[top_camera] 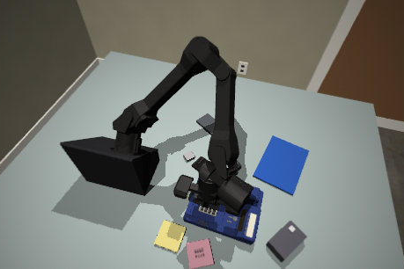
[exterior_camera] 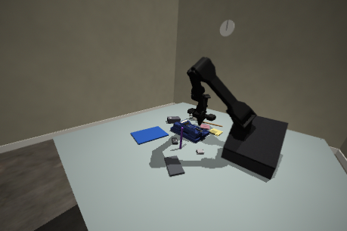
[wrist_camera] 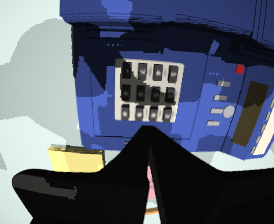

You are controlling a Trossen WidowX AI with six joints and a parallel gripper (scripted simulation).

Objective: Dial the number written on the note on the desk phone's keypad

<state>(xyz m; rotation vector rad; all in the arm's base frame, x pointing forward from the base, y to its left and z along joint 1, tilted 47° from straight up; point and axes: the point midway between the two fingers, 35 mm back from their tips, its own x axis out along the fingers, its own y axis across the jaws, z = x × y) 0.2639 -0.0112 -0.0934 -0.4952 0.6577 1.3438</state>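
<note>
Desk phone: blue phone (top_camera: 233, 220) lies on the pale surface (top_camera: 339, 145), at about 4 o'clock from the arm's base in the top view.
Keypad: white key block (wrist_camera: 148, 91) with dark keys, seen in the wrist view at 12 o'clock from the fingertips; a red spot and small light buttons lie at its 3 o'clock.
End effector: end effector (wrist_camera: 149, 137) points down over the phone, fingers together with only a thin seam between them and nothing held; whether the tip touches a key cannot be told.
Note: pink note (top_camera: 200, 253) with dark writing lies at 7 o'clock from the phone, just beside a yellow pad (top_camera: 170, 236).
Blue sheet: flat blue sheet (top_camera: 281, 163) at 1 o'clock from the phone, apart from it.
Grey box: dark grey box (top_camera: 286, 241) at 4 o'clock from the phone.
Base: black block (top_camera: 97, 167) carries the arm, well apart at 10 o'clock.
</note>
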